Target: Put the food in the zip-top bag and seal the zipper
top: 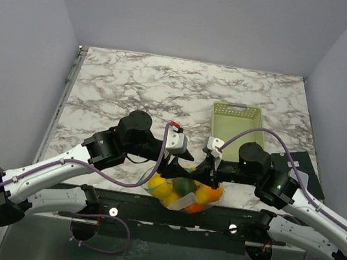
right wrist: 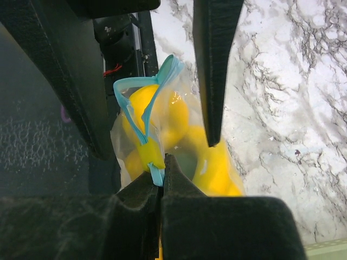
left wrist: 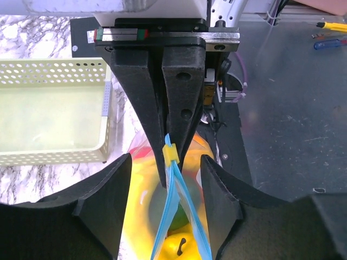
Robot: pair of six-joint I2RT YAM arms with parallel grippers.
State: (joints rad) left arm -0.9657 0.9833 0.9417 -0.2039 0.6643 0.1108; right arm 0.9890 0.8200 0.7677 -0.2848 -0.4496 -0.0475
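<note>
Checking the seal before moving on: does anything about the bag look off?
Yes. The zipper is only pinched shut at one end by the right fingers; farther along, its two blue strips bow apart over the yellow fruit, so the mouth gapes.

My marble-patterned table (top: 154,81) carries a pale green slotted basket (top: 237,109) right of centre and a flat black sheet (top: 298,169) at its right edge. The filled zip-top bag (top: 174,192) is at the near edge; I can't tell whether it touches the table.
</note>
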